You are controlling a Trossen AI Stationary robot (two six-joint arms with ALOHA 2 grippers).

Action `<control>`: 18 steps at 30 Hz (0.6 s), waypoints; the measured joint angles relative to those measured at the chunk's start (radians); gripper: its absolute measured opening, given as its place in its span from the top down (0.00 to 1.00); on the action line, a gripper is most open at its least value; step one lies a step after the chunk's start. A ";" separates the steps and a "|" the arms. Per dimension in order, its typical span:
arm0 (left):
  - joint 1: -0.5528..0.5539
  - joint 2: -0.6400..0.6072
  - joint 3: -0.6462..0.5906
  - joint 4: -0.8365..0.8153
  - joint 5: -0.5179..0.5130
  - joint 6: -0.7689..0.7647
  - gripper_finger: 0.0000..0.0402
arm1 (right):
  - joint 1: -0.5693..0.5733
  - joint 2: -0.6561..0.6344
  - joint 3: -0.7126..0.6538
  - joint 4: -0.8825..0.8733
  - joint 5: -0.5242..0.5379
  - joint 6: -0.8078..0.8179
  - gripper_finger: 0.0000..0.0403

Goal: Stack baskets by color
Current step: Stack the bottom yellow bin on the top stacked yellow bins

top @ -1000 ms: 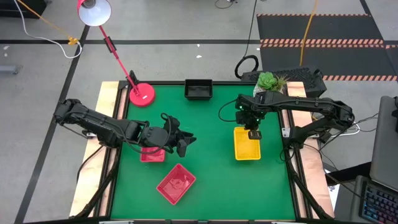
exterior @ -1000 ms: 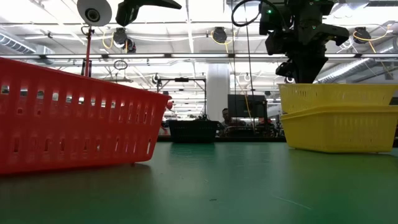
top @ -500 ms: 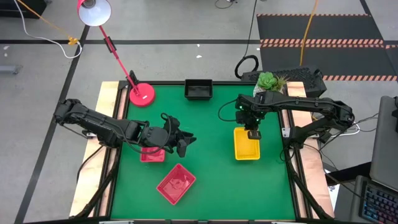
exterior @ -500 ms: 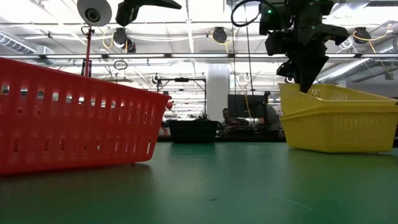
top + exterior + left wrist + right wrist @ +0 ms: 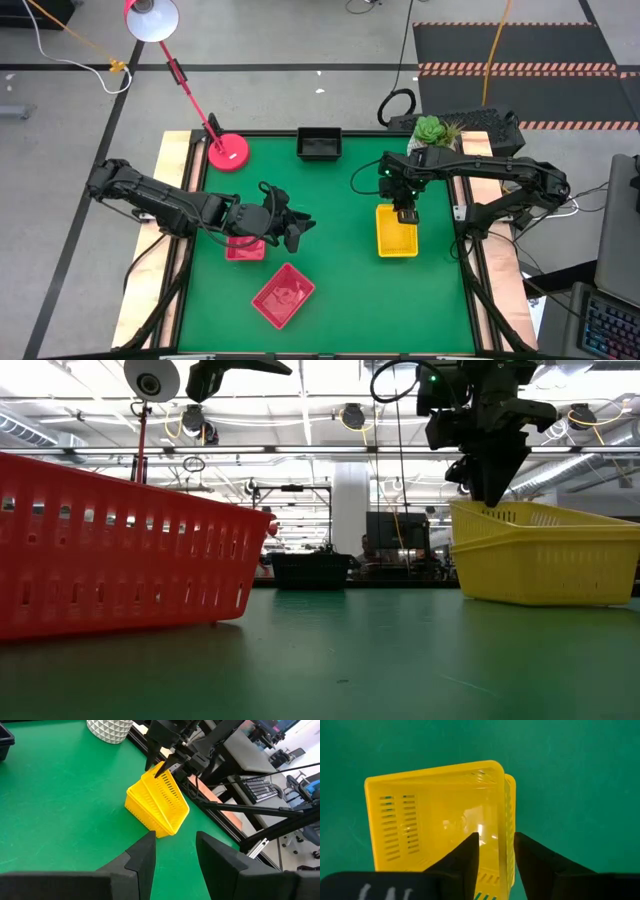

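Two yellow baskets (image 5: 397,232) sit nested at the table's right, the upper one (image 5: 435,820) slightly tilted in the lower (image 5: 150,815). My right gripper (image 5: 495,852) points down over their far end (image 5: 406,215), open, with a finger on either side of the upper basket's wall (image 5: 503,820) and clear of it. My left gripper (image 5: 297,230) hangs open above the table's middle (image 5: 175,850), with nothing between its fingers. One red basket (image 5: 245,248) lies partly under the left arm, another (image 5: 282,295) nearer the front. A black basket (image 5: 319,144) rests at the far edge.
A pink-red lamp base (image 5: 228,152) stands at the far left corner, and a white plant pot (image 5: 430,130) at the far right corner. Bare green mat (image 5: 340,250) lies between the red and yellow baskets. In the low view a red basket (image 5: 120,550) fills the near left.
My right gripper has opened and let go of the upper yellow basket. That basket, held level above the lower one a second ago, has tipped and dropped into it. The right arm has stayed where it was.
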 joint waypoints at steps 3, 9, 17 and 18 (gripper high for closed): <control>0.000 0.000 0.000 0.000 0.000 0.000 0.65 | 0.000 0.000 0.000 0.001 0.001 -0.001 0.75; 0.000 0.000 0.000 0.000 0.000 0.000 0.65 | 0.000 0.000 0.000 0.001 0.001 -0.020 0.93; 0.000 0.000 0.000 0.000 0.000 0.001 0.65 | -0.004 0.000 0.000 0.001 -0.003 -0.029 0.97; 0.000 0.000 0.000 0.000 0.000 0.001 0.65 | -0.004 0.000 0.000 0.000 -0.004 -0.029 0.98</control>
